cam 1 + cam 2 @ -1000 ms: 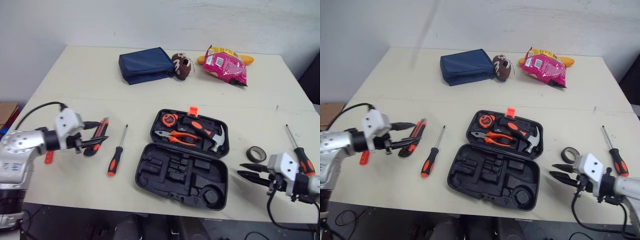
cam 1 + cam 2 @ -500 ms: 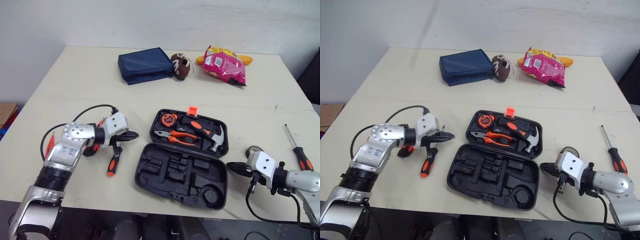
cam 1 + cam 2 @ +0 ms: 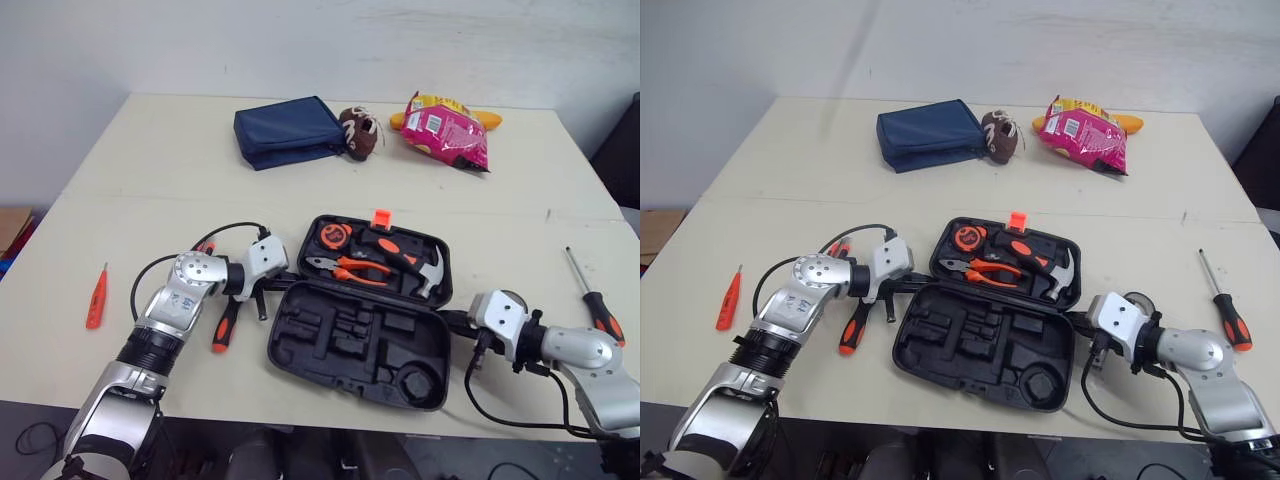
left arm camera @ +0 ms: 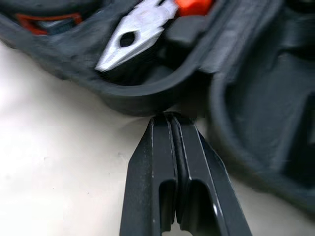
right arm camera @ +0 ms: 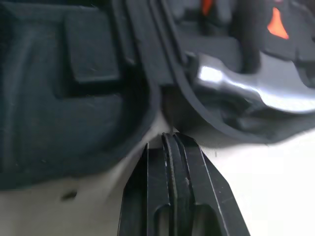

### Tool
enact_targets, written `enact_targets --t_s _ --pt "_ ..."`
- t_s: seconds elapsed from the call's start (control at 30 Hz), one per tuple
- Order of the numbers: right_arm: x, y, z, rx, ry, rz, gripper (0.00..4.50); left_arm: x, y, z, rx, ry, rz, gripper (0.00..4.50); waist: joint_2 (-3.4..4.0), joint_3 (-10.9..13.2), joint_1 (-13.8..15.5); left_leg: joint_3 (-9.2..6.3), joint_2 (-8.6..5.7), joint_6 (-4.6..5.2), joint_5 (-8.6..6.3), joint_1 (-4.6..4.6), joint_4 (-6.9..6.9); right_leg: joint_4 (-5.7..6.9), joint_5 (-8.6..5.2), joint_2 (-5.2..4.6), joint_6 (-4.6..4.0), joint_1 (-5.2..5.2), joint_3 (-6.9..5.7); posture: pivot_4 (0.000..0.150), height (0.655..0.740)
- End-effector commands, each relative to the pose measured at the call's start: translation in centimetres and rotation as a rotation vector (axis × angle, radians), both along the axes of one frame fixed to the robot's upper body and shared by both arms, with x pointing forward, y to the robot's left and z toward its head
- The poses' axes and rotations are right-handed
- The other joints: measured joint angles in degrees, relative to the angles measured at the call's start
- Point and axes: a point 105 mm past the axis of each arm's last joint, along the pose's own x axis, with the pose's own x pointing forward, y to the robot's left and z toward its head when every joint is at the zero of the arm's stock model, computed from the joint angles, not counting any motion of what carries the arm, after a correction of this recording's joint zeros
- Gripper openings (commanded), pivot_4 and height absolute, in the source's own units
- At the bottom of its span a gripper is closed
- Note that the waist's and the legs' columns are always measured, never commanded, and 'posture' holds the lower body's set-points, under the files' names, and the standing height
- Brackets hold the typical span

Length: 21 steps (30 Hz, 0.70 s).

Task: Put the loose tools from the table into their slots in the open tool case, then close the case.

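Note:
The black tool case point(image 3: 360, 345) lies open mid-table. Its far half holds a tape measure point(image 3: 338, 238), pliers point(image 3: 350, 268) and a hammer point(image 3: 425, 272); the near half's slots are bare. My left gripper point(image 3: 283, 285) is shut, its tips against the case's left hinge end point(image 4: 170, 105). My right gripper point(image 3: 452, 320) is shut too, touching the right hinge end point(image 5: 170, 115). An orange-handled screwdriver point(image 3: 226, 322) lies under my left forearm. A small orange screwdriver point(image 3: 96, 296) lies far left, and a long screwdriver point(image 3: 590, 300) far right. A black tape roll point(image 3: 1135, 298) peeks from behind my right wrist.
At the back of the table sit a blue pouch point(image 3: 288, 130), a brown football toy point(image 3: 360, 132) and a pink snack bag point(image 3: 447, 128). The table's front edge runs close below the case. An orange-black knife point(image 3: 205, 245) is partly covered by my left arm.
Both arms have swung inward from the table's sides to the two ends of the case hinge, and both grippers' fingers have come together. The tools on the table lie as before.

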Motion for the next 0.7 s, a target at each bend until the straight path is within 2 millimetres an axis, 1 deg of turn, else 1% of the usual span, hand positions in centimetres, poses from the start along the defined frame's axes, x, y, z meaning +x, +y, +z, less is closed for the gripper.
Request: enact_targets --t_s 0.03,0.13,0.27,0.43,0.57,0.6,0.63,0.7 --pt "0.4 1.3 -0.1 0.005 -0.013 0.039 0.00 -0.8 -1.0 1.2 -0.052 -0.025 -0.046 0.02 0.00 0.00 -0.15 0.01 0.03 -0.01 0.00 0.01 0.00 0.00 0.00 0.03 0.00 0.00 0.01 0.150 0.7400" --pt "1.4 2.0 0.3 0.008 -0.030 0.068 0.00 -1.8 -0.1 1.1 -0.057 -0.013 -0.029 0.02 -0.02 -0.01 -0.77 0.05 0.09 -0.03 0.00 0.04 0.00 0.01 0.01 0.09 -0.01 -0.01 0.03 0.150 0.7400" --pt "2.1 2.5 0.4 -0.002 -0.035 0.103 0.00 -2.3 1.1 1.1 -0.062 -0.009 0.022 0.02 -0.02 -0.01 -1.31 0.04 0.10 -0.07 0.02 0.07 -0.02 0.06 0.00 0.08 -0.03 0.00 0.03 0.150 0.7400" --pt "2.8 2.8 0.3 -0.019 -0.037 0.136 0.00 -2.5 1.9 1.0 -0.047 -0.018 0.064 0.02 -0.01 -0.01 -1.54 0.04 0.10 -0.07 0.02 0.07 -0.03 0.06 0.00 0.08 -0.03 -0.01 0.03 0.150 0.7400" --pt "3.1 2.4 0.5 -0.029 -0.041 0.144 0.00 -2.3 2.2 1.2 -0.031 -0.042 0.077 0.02 -0.02 -0.01 -1.55 0.04 0.10 -0.07 0.02 0.07 -0.03 0.06 0.00 0.08 -0.03 -0.01 0.04 0.150 0.7400" --pt "3.2 2.3 0.7 -0.026 -0.049 0.142 0.00 -2.3 2.3 1.3 -0.034 -0.049 0.078 0.02 -0.02 -0.01 -1.55 0.04 0.10 -0.07 0.02 0.07 -0.04 0.06 0.00 0.08 -0.03 -0.01 0.03 0.150 0.7400" --pt "3.3 1.9 1.3 -0.013 -0.064 0.138 0.00 -2.5 2.7 2.0 -0.044 -0.071 0.071 0.02 -0.02 -0.01 -1.55 0.04 0.10 -0.07 0.02 0.07 -0.04 0.06 0.00 0.08 -0.03 -0.01 0.04 0.150 0.7400" --pt "2.8 0.7 3.1 0.020 -0.101 0.135 0.00 -3.3 4.0 3.9 -0.081 -0.118 0.056 0.02 0.02 0.02 -1.56 0.04 0.10 -0.07 0.02 0.02 -0.06 0.06 0.00 0.08 -0.03 -0.06 0.04 0.150 0.7400"
